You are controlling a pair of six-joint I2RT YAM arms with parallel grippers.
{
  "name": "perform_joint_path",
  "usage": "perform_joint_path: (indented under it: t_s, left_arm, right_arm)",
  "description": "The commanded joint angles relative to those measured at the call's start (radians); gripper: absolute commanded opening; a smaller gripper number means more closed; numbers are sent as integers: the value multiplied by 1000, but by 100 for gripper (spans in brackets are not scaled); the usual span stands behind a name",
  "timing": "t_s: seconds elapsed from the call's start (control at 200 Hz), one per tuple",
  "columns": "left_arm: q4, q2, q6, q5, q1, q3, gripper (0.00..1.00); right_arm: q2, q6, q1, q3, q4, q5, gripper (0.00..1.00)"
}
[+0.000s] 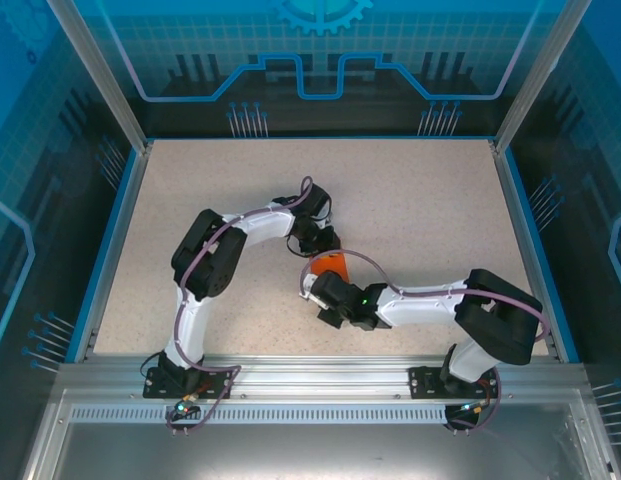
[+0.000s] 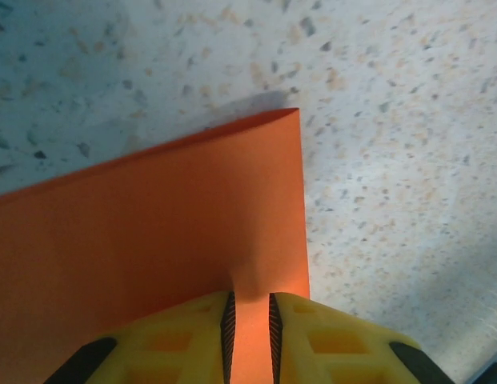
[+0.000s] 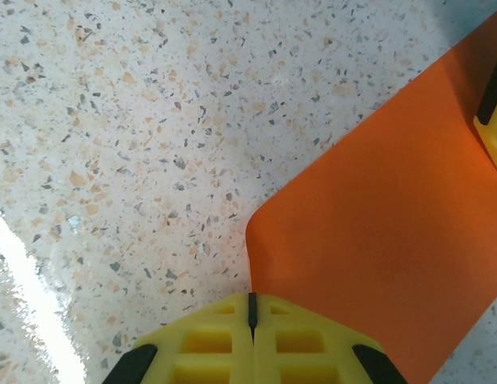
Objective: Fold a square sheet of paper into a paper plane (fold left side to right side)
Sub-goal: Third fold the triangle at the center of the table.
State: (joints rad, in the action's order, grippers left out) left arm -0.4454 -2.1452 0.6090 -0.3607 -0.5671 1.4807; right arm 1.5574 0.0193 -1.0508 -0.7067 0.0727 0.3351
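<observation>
Tabletop: speckled beige | walls: blue printed panels, perhaps glass | near rail: aluminium

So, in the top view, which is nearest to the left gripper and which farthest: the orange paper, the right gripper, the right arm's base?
1. Orange paper, at the fingertips of the left gripper.
2. Right gripper, just past the paper, toward the front.
3. Right arm's base, at the front right edge.
</observation>
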Motion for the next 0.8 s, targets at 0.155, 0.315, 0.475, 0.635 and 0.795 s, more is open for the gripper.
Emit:
perform_joint_path:
  t_s: [0.155, 0.315, 0.475, 0.635, 0.795]
  left_arm:
    - [-50, -50, -46, 12, -10, 25, 21]
    - [-51, -53, -56, 19, -18, 24, 21]
    - [-54, -53, -61, 20, -20, 22, 20]
    - [-53, -54, -65, 20, -23, 24, 19]
    - [-55, -54, -67, 22, -26, 26, 19]
  right_arm:
    - [-72, -47, 144, -34, 88, -329, 0]
    - [-59, -72, 251, -59, 121, -505, 0]
    - [-36, -120, 362, -66, 116, -629, 1]
    - [-11, -170, 461, -65, 104, -731, 1]
    - [37, -202, 522, -95, 128, -767, 0]
